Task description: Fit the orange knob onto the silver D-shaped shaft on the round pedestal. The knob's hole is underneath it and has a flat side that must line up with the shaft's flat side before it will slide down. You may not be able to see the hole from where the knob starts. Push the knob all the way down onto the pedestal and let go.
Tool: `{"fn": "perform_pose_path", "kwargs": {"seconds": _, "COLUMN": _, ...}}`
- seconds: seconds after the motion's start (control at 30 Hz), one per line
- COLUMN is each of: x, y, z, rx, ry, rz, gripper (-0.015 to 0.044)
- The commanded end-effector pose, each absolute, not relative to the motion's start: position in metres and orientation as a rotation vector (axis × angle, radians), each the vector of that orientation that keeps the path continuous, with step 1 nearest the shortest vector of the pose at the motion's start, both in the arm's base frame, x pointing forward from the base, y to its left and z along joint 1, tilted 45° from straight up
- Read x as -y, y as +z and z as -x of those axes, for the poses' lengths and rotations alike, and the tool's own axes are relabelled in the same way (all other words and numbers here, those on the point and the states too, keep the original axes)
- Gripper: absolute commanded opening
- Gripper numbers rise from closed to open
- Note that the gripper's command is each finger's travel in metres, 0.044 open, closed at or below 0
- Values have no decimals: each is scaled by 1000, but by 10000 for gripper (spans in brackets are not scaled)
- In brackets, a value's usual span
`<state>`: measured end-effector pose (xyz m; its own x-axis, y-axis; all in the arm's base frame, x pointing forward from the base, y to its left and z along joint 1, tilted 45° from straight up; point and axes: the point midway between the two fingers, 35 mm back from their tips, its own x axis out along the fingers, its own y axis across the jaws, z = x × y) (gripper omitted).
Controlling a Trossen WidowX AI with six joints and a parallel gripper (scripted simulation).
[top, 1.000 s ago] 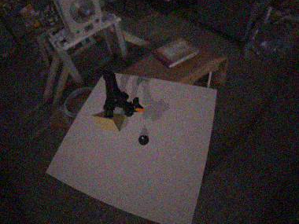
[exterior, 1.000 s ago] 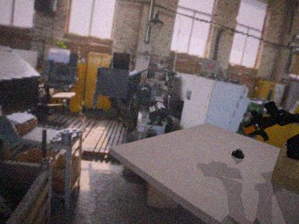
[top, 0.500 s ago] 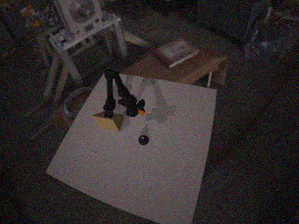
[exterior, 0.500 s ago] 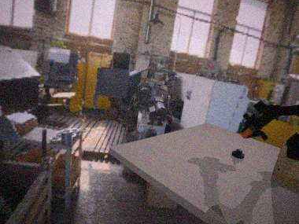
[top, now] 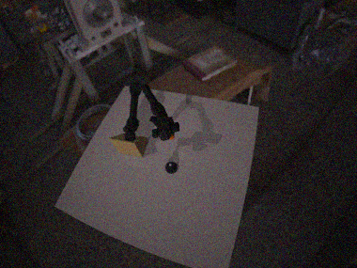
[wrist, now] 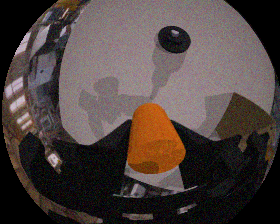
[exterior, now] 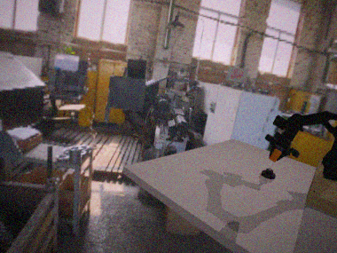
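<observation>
The orange knob (top: 172, 136) (exterior: 276, 155) (wrist: 156, 142) is held between the fingers of my gripper (top: 169, 134) (exterior: 278, 150) (wrist: 150, 123), above the table. In the wrist view its wide end faces the camera side and its narrower end points away; its hole cannot be made out. The round black pedestal (top: 171, 167) (exterior: 268, 174) (wrist: 171, 43) stands on the table, apart from the knob and lower than it. The silver shaft (wrist: 175, 32) shows only as a small bright spot on the pedestal; its flat side cannot be made out.
The pale table top (top: 155, 208) (exterior: 177, 174) (wrist: 120, 50) carries the arm's shadow. A yellow-brown wedge shape (top: 126, 147) (wrist: 242, 117) lies beside the arm's base in the top view. A wooden bench with a book (top: 211, 63) stands behind the table.
</observation>
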<state>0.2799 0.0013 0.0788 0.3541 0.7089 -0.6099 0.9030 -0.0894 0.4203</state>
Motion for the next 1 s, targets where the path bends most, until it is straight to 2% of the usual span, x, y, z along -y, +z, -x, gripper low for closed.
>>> {"fn": "perform_pose_path", "kwargs": {"seconds": 0.0, "x": -7, "y": 75, "z": -282, "rx": -1493, "ry": -359, "rz": -1788, "gripper": 0}}
{"fn": "perform_pose_path", "kwargs": {"seconds": 0.27, "x": -20, "y": 68, "z": -282, "rx": -1672, "ry": -427, "rz": -1638, "gripper": 0}}
{"fn": "perform_pose_path", "kwargs": {"seconds": 0.97, "x": -75, "y": 6, "z": -302, "rx": -1680, "ry": -436, "rz": -1618, "gripper": 0}}
